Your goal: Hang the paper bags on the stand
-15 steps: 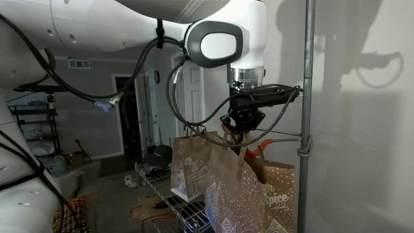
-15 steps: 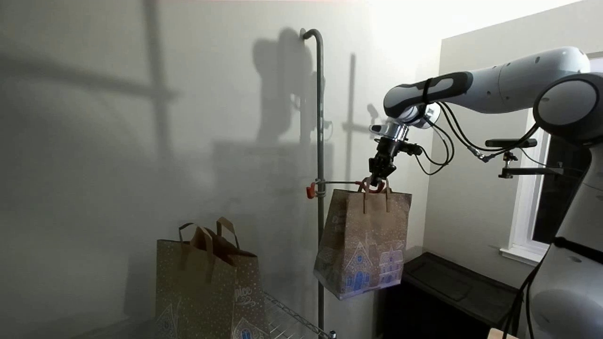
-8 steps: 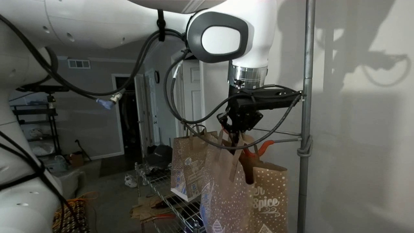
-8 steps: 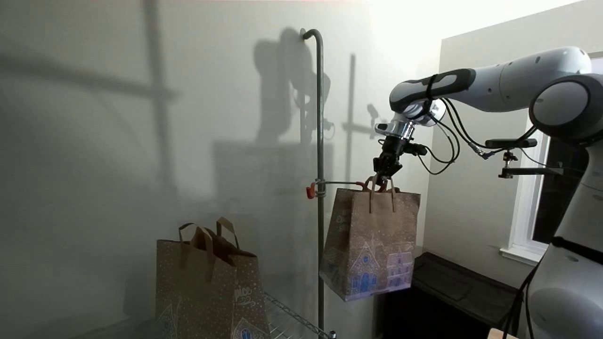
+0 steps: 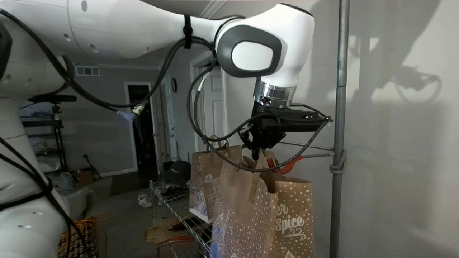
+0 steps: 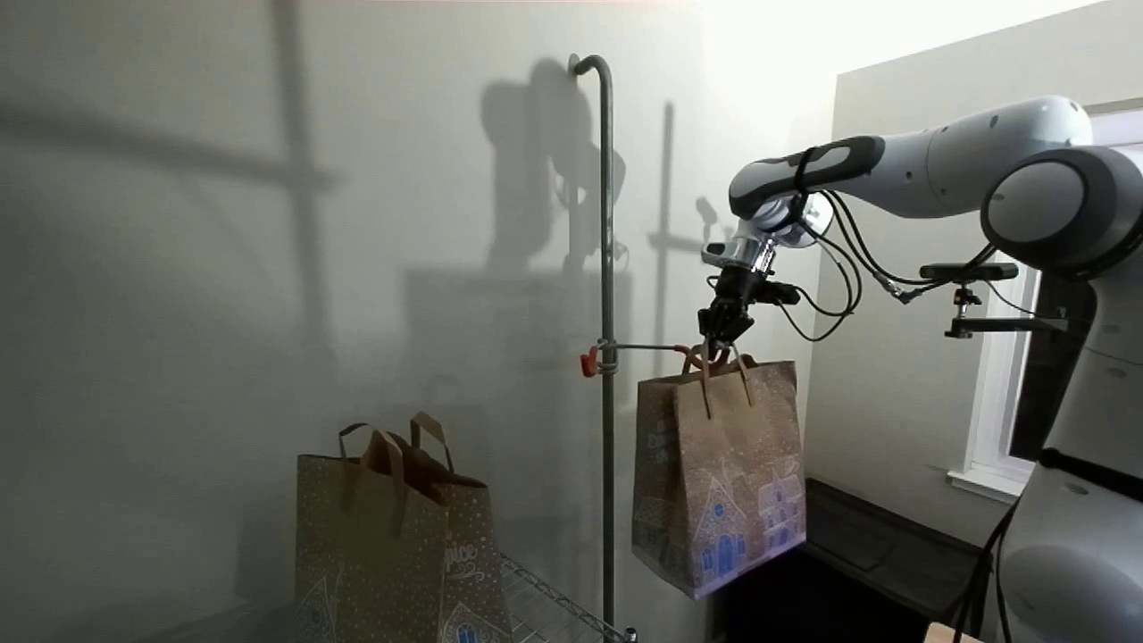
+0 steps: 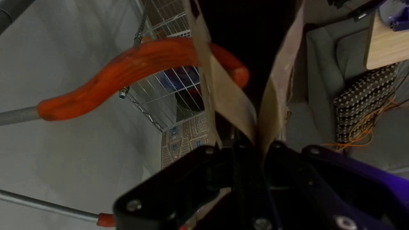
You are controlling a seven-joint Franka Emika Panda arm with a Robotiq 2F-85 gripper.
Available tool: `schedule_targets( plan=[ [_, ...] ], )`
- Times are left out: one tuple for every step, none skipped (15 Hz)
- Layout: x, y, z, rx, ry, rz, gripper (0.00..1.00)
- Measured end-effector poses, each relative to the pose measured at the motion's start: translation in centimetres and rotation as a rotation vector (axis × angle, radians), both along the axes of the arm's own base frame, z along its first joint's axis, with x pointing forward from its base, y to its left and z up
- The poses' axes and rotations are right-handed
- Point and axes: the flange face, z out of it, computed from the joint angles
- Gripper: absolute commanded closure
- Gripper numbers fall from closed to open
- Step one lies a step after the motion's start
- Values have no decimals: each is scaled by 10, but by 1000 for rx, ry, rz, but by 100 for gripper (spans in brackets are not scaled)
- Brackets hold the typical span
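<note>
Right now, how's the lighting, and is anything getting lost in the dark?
In both exterior views, the white robot arm casts shadows on the pale grey wall; in an exterior view, the far doorway is nearly black; in the wrist view, the inside of the brown paper bag is almost pure black, but the curved orange hook stands out.

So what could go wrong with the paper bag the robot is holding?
It might fall: the gripper pinches the handles of the brown paper shopping bag, and if they aren't properly over the orange hook when it lets go, the bag could drop. I can't tell if they are over it.

It might rip: in the wrist view the hook passes behind a strip of the bag's paper, so pulling could perhaps snag it.
</note>
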Motion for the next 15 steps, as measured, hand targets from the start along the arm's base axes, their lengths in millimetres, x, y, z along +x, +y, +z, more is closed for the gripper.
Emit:
schedule_targets(
  plan=[
    [-1,-3,1,19,0,-9,95],
    [-3,-8,1,35,-2,-21,95],
    [-7,-16,2,50,-3,-38,96],
    [-11,-24,2,62,-6,-59,96],
    [-17,-35,2,74,-8,-83,95],
    [-23,-46,1,87,-9,-109,95],
    [-28,-56,0,100,-10,-133,95],
    [-33,-65,-2,112,-9,-154,95],
    [-37,-73,-5,124,-5,-172,96],
    [-40,-77,-8,135,0,-183,96],
    [-40,-80,-10,145,5,-189,96],
    [-39,-81,-12,156,8,-191,95],
    [-38,-81,-13,166,11,-189,95],
    [-37,-80,-12,175,13,-187,95],
    [-36,-80,-11,182,13,-184,96]
  ],
)
